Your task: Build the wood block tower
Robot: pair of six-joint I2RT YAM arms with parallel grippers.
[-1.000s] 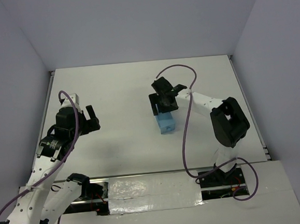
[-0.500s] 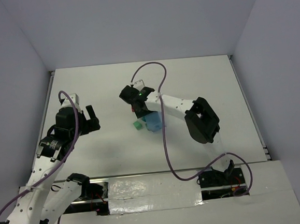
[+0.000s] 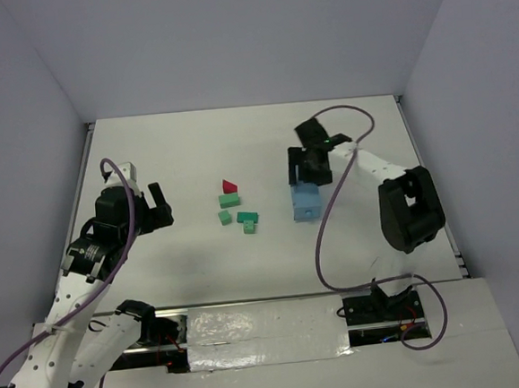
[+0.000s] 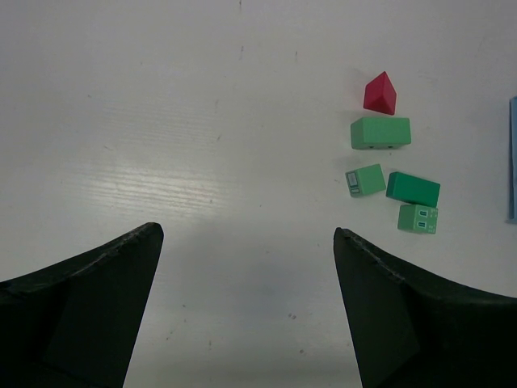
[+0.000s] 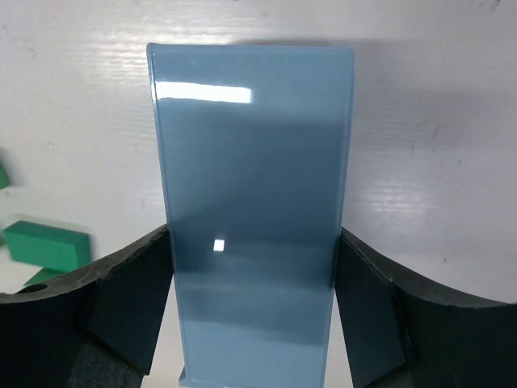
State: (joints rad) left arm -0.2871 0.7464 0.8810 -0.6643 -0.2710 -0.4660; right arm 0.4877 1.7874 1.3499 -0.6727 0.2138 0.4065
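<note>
Holding: right gripper clamps the light-blue tray, one finger pressed against each long side.
Tray place: right of the table's middle, free end pointing toward the near edge; contact with the table cannot be told.
Other arm: left gripper at the left side, jaws spread wide around bare table.
Task pieces: four green blocks lie loose and unstacked between the two grippers, left of the tray.
Roof piece: red triangular block just beyond the farthest green one.
</note>
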